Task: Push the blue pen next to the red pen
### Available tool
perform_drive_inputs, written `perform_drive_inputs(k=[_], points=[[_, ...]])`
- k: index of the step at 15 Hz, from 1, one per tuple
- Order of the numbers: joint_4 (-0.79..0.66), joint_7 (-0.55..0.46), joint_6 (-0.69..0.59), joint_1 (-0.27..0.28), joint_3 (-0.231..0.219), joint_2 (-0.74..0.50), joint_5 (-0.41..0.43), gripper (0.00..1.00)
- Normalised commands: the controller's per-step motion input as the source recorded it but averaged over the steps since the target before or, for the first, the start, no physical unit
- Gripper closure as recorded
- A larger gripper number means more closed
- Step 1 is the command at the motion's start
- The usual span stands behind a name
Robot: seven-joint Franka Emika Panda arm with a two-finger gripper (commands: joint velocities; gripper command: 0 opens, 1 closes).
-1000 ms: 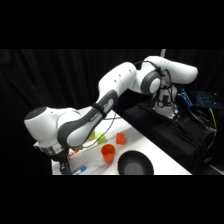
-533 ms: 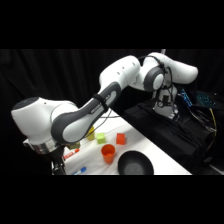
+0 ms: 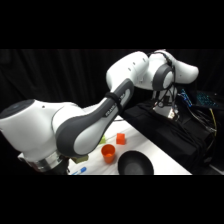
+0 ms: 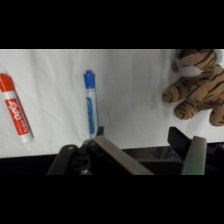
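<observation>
Wrist view: the blue pen [image 4: 90,102] is seen lying flat on the white desk [image 4: 135,95], roughly upright in frame, blue cap at the far end, paler barrel in the middle. Its near end is touching or just hidden behind the black linkage at the bottom edge. The red pen [image 4: 15,113] is seen at the left edge, orange-red cap away from the camera, white labelled barrel nearer, slightly angled. The two pens are well apart, bare desk between them, roughly parallel. A striped plush tiger [image 4: 200,85] is seen at the upper right, paws toward the middle, apart from both pens.

Jaws [image 4: 145,152]: two fingers are visible, one [image 4: 117,157] just right of the blue pen's near end, the other [image 4: 192,152] far right, with a wide gap between them and nothing held, so spread open.

Side view: most of the lower left is filled by the white arm [image 3: 75,125]; the jaws themselves are cut off by the bottom edge. Only a blue tip of the blue pen [image 3: 80,171] shows under the arm at the desk's near edge. An orange cup [image 3: 108,153], a smaller orange-red block [image 3: 120,138] and a black bowl [image 3: 135,163] are seen on the desk to the right, apart from each other. A yellow-green item is partly hidden behind the arm; not identifiable.
</observation>
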Motion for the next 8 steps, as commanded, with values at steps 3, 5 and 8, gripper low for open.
perform_drive_inputs(k=[3, 5, 8], points=[[-0.07, 0.09, -0.02, 0.076, 0.039, -0.02, 0.032, 0.0], [-0.06, 0.06, -0.01, 0.023, 0.035, 0.0, 0.041, 0.0], [-0.05, 0.02, 0.02, -0.024, 0.037, 0.01, 0.054, 0.0]])
